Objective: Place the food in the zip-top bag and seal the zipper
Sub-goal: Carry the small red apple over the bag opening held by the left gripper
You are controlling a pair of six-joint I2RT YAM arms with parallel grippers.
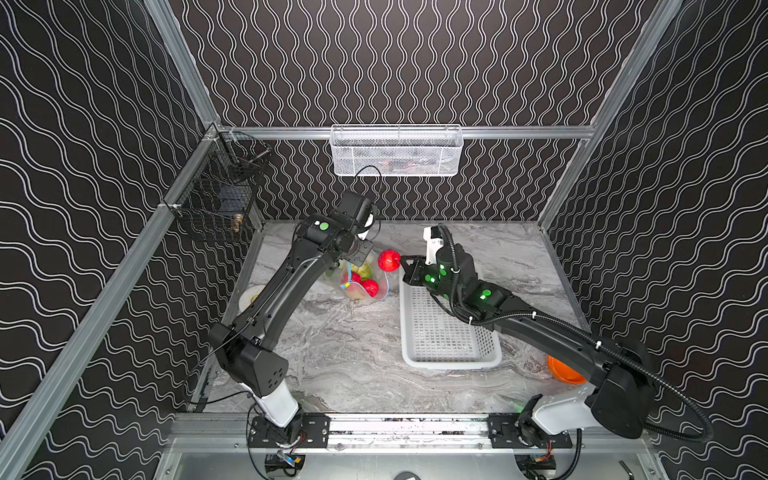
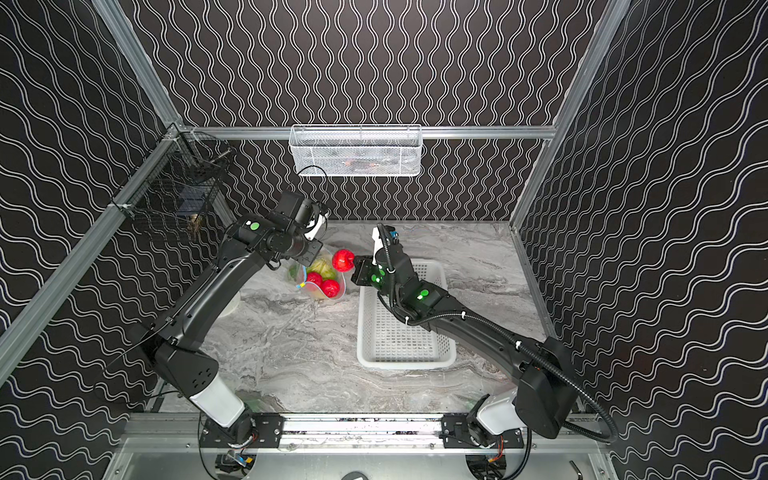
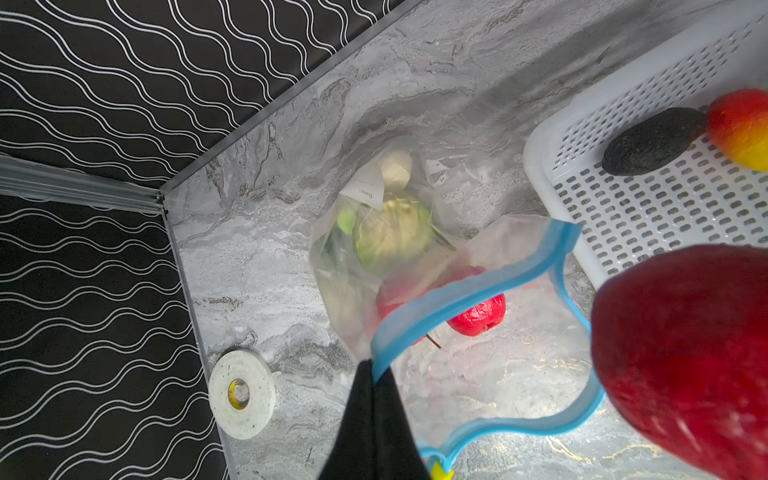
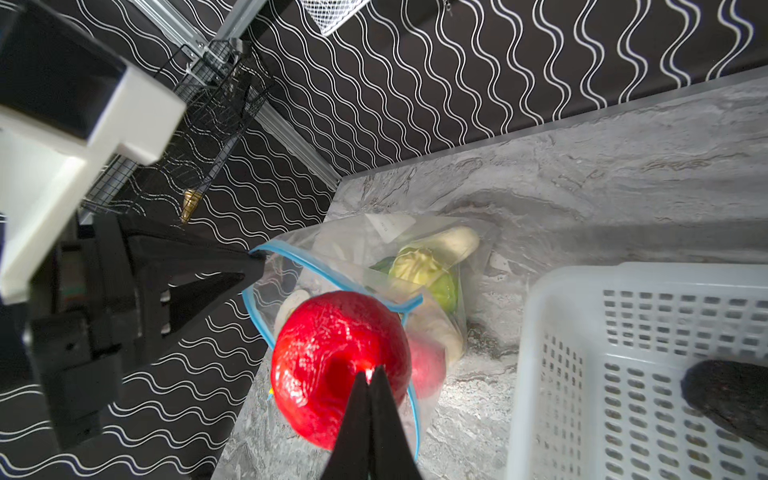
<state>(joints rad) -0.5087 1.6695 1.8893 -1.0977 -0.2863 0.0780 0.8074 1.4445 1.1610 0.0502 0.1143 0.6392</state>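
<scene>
The only print that can be read is the word "Date:" on the white label point(image 3: 365, 191), which sits on the clear wall of the zip-top bag point(image 3: 332, 266). In the left wrist view it appears upside down, just beside the green cabbage point(image 3: 392, 237) inside that bag. In the right wrist view the same label point(image 4: 388, 226) sits on the bag near the cabbage, but its print is too faint to read.

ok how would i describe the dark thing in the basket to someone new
Start at the white perforated basket on the table's right side. Inside, hidden from above by the right arm, lies a rough, flattened black oval. Its only visible neighbour is a red-and-yellow fruit.
</scene>
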